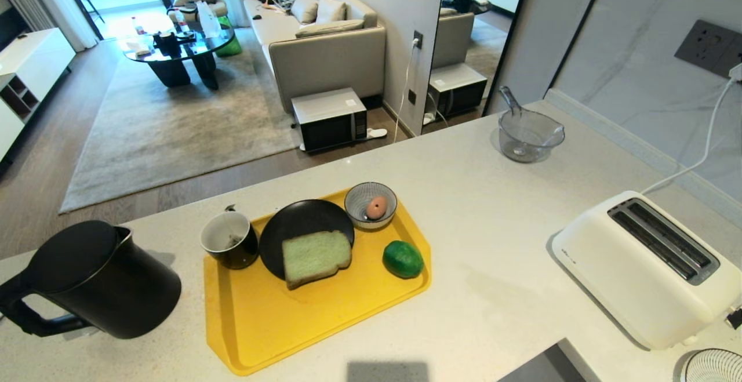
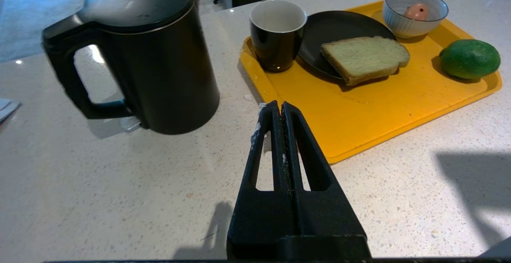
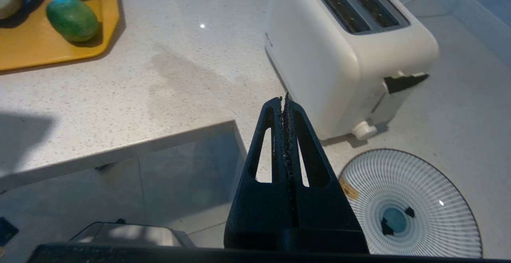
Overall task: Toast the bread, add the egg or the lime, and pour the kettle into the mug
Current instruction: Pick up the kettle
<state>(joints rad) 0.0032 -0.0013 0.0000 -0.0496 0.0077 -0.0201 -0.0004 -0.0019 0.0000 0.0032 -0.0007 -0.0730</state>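
Note:
On the yellow tray (image 1: pixel 278 324) a pale green slice of bread (image 1: pixel 316 257) lies on a black plate (image 1: pixel 301 222). The mug (image 1: pixel 229 240) stands at the tray's far left corner, and an egg (image 1: pixel 377 208) sits in a striped bowl (image 1: pixel 371 205). The lime (image 1: pixel 403 259) rests on the tray's right side. Left of the tray stands the black kettle (image 1: pixel 98 280). The white toaster (image 1: pixel 649 266) is at the right. My left gripper (image 2: pixel 279 105) is shut and empty, hanging over the counter between kettle (image 2: pixel 147 51) and tray (image 2: pixel 379 107). Near the toaster (image 3: pixel 347 47), my right gripper (image 3: pixel 282 100) is shut and empty.
A clear glass bowl with a handle (image 1: pixel 528 133) stands at the counter's far side. A striped plate (image 3: pixel 409 205) lies on the counter beside the toaster. The counter's front edge has a cut-out (image 3: pixel 159 163) below my right gripper. The toaster's cable (image 1: pixel 701 150) runs to a wall socket.

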